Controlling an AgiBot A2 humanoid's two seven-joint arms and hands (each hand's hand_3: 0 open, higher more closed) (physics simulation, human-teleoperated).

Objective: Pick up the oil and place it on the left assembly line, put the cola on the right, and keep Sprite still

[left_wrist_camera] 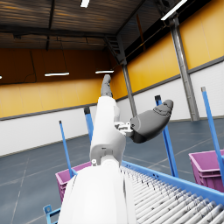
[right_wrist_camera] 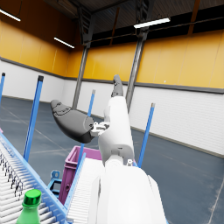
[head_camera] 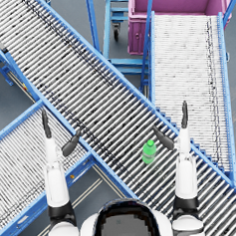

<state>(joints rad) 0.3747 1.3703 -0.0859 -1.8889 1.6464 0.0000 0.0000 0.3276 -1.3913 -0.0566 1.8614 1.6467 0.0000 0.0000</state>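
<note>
A green Sprite bottle [head_camera: 149, 151] with a green cap stands upright on the rollers of the long diagonal conveyor [head_camera: 88, 87]; its cap and shoulder also show in the right wrist view as the Sprite bottle [right_wrist_camera: 29, 209]. My right hand [head_camera: 176, 130] is raised just right of the bottle, fingers spread, holding nothing; it shows as the right hand [right_wrist_camera: 83, 118]. My left hand [head_camera: 55, 139] is raised over the left conveyor [head_camera: 18, 162], open and empty, seen too as the left hand [left_wrist_camera: 140, 118]. No oil or cola appears in any view.
The right conveyor [head_camera: 187, 75] runs back to a purple bin [head_camera: 177, 6]. Blue frame rails edge every line, with floor gaps between them. More purple bins [left_wrist_camera: 210, 168] and blue posts [right_wrist_camera: 33, 118] stand in the warehouse hall.
</note>
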